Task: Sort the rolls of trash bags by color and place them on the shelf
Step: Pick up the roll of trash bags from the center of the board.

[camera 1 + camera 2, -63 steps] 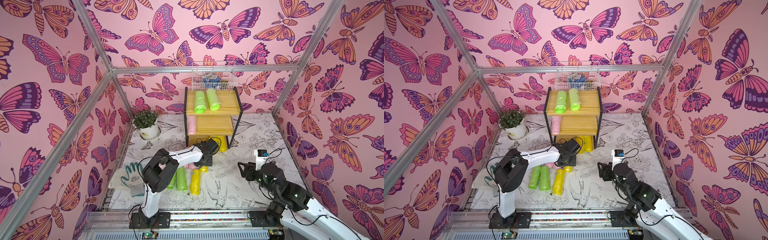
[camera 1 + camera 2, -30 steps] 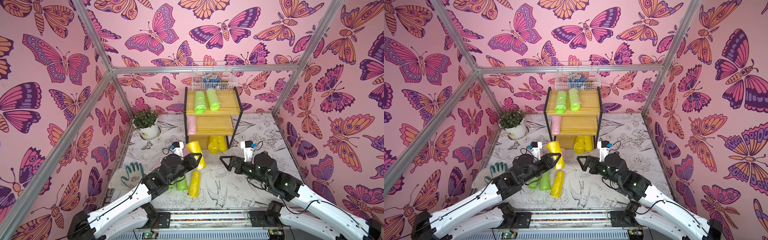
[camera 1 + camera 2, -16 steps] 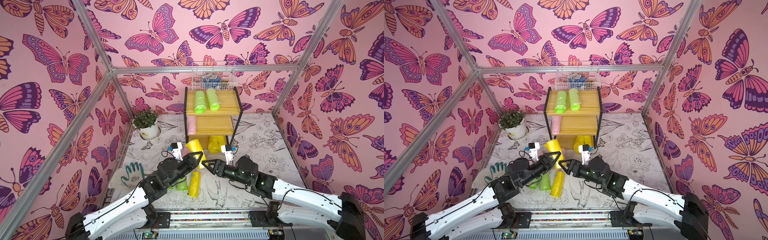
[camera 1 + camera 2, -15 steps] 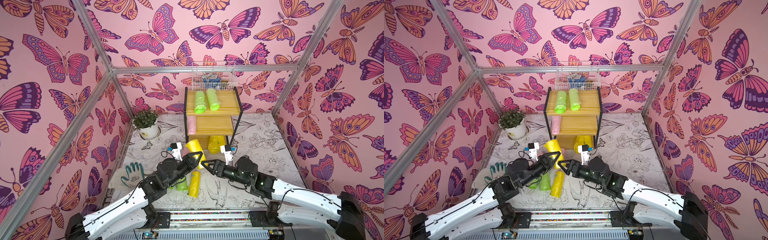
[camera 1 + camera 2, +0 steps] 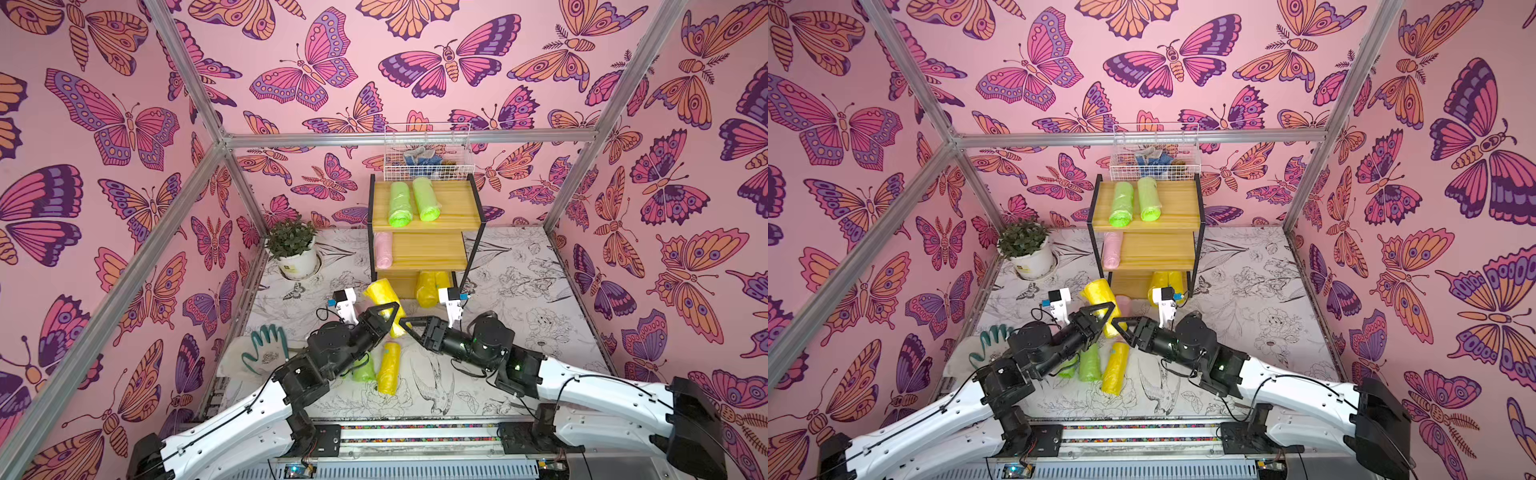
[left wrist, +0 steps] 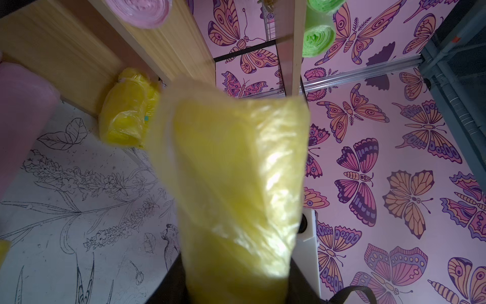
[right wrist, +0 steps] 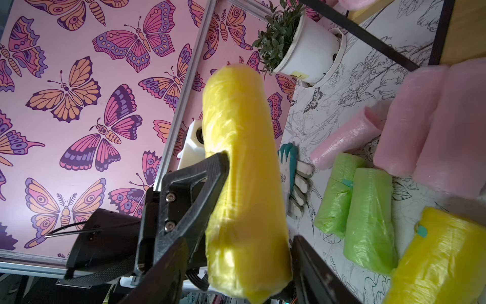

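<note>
My left gripper point(image 5: 392, 318) is shut on a yellow roll point(image 5: 383, 296) and holds it tilted above the table in front of the shelf point(image 5: 455, 208). My right gripper point(image 5: 405, 328) stands open, with its jaws on either side of that roll's lower end point(image 7: 244, 250). Two green rolls point(image 5: 411, 203) lie on the shelf's top board, a pink roll point(image 5: 383, 249) lies on the middle board, and two yellow rolls point(image 5: 428, 284) lie at the bottom. On the table lie a yellow roll point(image 5: 388, 368), two green rolls point(image 7: 357, 210) and pink rolls point(image 7: 420, 118).
A potted plant point(image 5: 293, 249) stands at the back left. A green-and-white glove point(image 5: 266, 349) lies at the left by the left arm. A white wire basket point(image 5: 428, 158) hangs on the back wall above the shelf. Metal frame posts run along the walls.
My right arm has swung left to the raised yellow roll, and its jaws have narrowed around the roll's lower end. My left gripper has lifted the roll high off the table and turned it up.
</note>
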`<state>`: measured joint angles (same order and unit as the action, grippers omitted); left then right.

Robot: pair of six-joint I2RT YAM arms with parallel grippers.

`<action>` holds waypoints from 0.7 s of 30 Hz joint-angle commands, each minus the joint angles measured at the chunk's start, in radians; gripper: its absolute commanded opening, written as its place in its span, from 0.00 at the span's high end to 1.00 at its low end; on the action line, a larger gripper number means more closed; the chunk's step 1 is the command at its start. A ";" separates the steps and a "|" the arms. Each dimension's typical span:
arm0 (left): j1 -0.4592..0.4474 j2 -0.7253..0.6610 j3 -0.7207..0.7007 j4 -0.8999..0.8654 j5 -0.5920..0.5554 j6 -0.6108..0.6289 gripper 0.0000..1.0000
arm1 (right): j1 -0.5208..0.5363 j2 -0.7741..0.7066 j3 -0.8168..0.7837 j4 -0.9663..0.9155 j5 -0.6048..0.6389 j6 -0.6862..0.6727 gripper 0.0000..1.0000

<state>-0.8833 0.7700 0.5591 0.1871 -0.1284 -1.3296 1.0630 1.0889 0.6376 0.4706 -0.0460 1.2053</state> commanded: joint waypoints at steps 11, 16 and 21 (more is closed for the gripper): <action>-0.005 -0.018 -0.036 0.072 -0.008 -0.034 1.00 | 0.009 0.094 0.024 0.116 0.023 0.037 0.44; -0.005 -0.011 -0.048 0.074 -0.002 -0.043 1.00 | 0.009 0.126 0.042 0.134 0.007 0.043 0.60; -0.005 -0.009 -0.059 0.079 0.006 -0.043 1.00 | 0.009 0.184 0.046 0.187 -0.018 0.066 0.85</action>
<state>-0.8749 0.7673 0.5110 0.2050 -0.1810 -1.3773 1.0660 1.2320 0.6411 0.6033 -0.0425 1.2655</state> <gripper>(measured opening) 0.403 0.308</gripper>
